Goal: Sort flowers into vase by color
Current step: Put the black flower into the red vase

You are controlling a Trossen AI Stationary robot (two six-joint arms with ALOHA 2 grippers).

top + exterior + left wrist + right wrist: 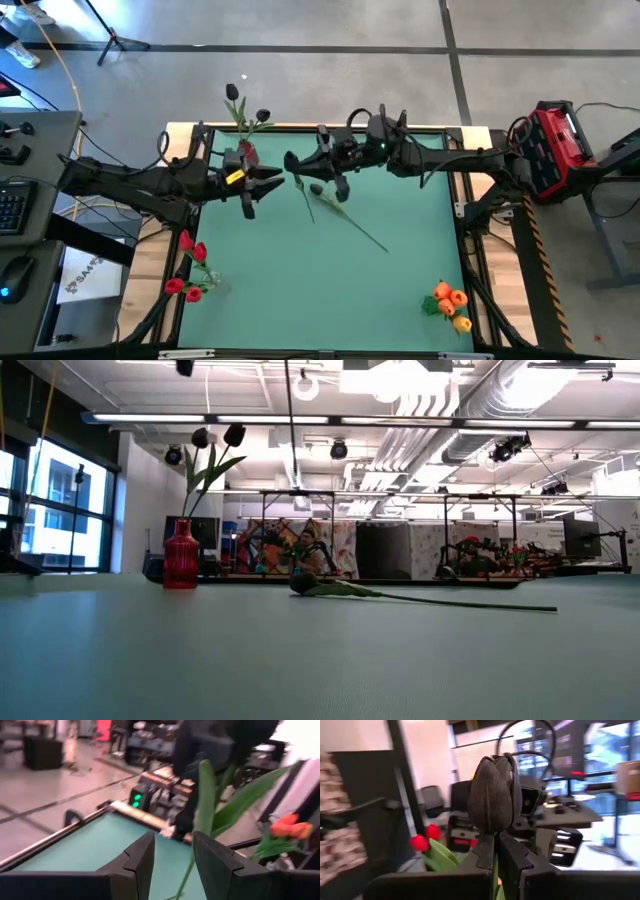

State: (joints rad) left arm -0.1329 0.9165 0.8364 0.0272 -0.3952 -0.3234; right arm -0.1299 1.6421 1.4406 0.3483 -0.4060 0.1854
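Note:
A red vase (pixel 246 155) at the table's far left holds two black flowers (pixel 233 92). My right gripper (pixel 291 163) is shut on another black flower (pixel 492 795), up in the air near the vase. My left gripper (pixel 280 182) stands open just beside it. That flower's green stem (pixel 186 870) and leaves show beyond the gap between the left fingers; whether they touch it I cannot tell. One more black flower (pixel 316 188) lies flat on the mat, its stem (pixel 450 602) running toward the right. My right gripper pinches the black flower's stem just under the head (pixel 495 837) between its two fingers. The fingers reach in about level, from the table's right, and lie across the stem. The head stands upright above them, and the flower is clear of the table.
Red flowers (pixel 190 268) stand at the near left corner and orange ones (pixel 450 302) at the near right corner. The green mat's middle and near part are bare. Wooden rails edge the table, and a red-and-black device (pixel 555 145) sits beyond the right edge.

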